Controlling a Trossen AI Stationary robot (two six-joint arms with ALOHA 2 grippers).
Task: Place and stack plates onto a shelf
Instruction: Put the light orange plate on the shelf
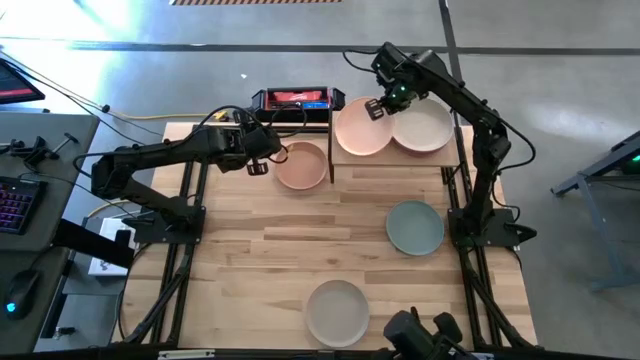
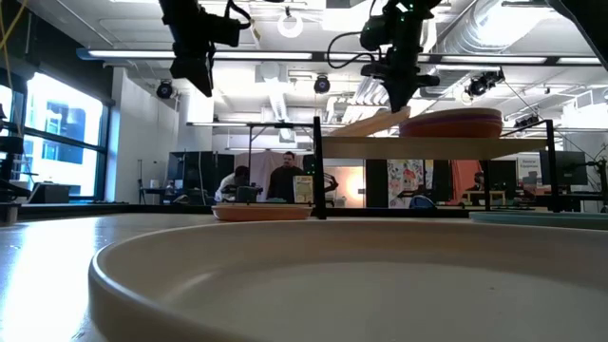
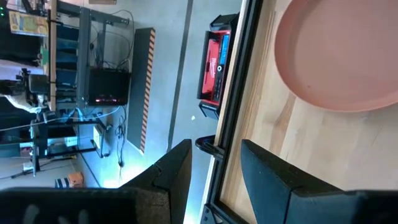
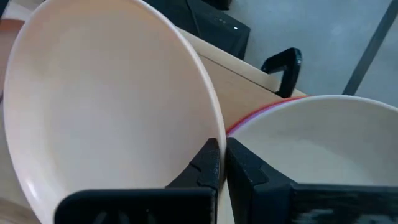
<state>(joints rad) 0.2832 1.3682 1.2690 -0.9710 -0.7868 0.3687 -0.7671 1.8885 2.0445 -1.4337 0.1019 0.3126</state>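
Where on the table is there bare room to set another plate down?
Bare wood lies between the peach plate, the green plate and the cream plate near the front edge. The shelf is crowded: two plate spots filled, right end effector there.

Place: a robotics lab or test workshop inside a large open industrial hall.
Floor: bare polished concrete (image 1: 200, 40) with a hazard-striped strip (image 1: 240, 2) at the far edge.
Ceiling: exposed ducts (image 2: 494, 28) and hanging lights (image 2: 290, 24), seen in the low view.
Workstation: butcher-block tabletop (image 1: 260, 260) on a black metal frame, with two dark robot arms (image 1: 150, 165) mounted at its sides.
Side desk: a backlit keyboard (image 1: 15, 205) and a mouse (image 1: 22, 292) at the left.
Background: two people (image 2: 283, 176) seated at distant desks, large windows (image 2: 57, 133), posters (image 2: 413, 180).
Gear: black-and-red box (image 1: 296, 99), cables (image 1: 120, 110) across the floor.
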